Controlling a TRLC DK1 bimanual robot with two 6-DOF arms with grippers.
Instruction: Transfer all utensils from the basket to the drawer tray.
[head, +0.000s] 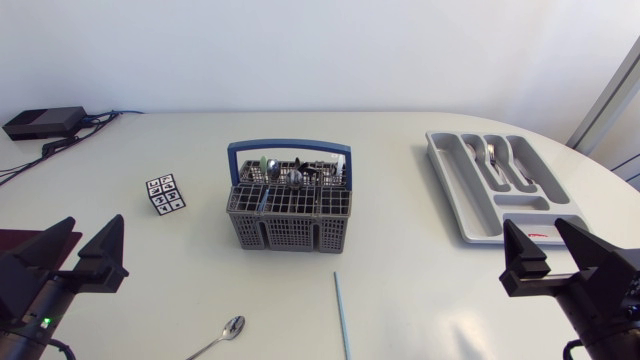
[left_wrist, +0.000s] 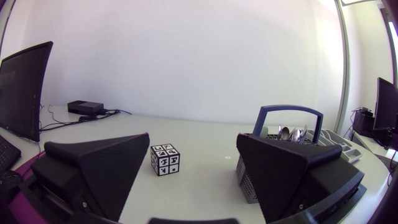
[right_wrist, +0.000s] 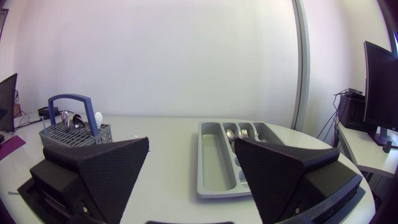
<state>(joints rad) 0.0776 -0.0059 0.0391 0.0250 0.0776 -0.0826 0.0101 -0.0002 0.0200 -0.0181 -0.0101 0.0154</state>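
Observation:
A grey utensil basket (head: 289, 212) with a blue handle stands mid-table, holding several metal utensils (head: 283, 173); it also shows in the left wrist view (left_wrist: 250, 177) and the right wrist view (right_wrist: 76, 133). The grey drawer tray (head: 470, 215) lies at the right with cutlery (head: 494, 155) in its far compartments, and shows ahead of the right fingers (right_wrist: 210, 174). A spoon (head: 224, 333) and a light blue straw (head: 341, 314) lie on the table near the front. My left gripper (head: 93, 251) rests open at the front left, my right gripper (head: 556, 248) open at the front right, both empty.
A small cube with black-and-white markings (head: 165, 194) sits left of the basket, seen between the left fingers' line of sight (left_wrist: 165, 159). A black box with cables (head: 44, 122) lies at the far left corner.

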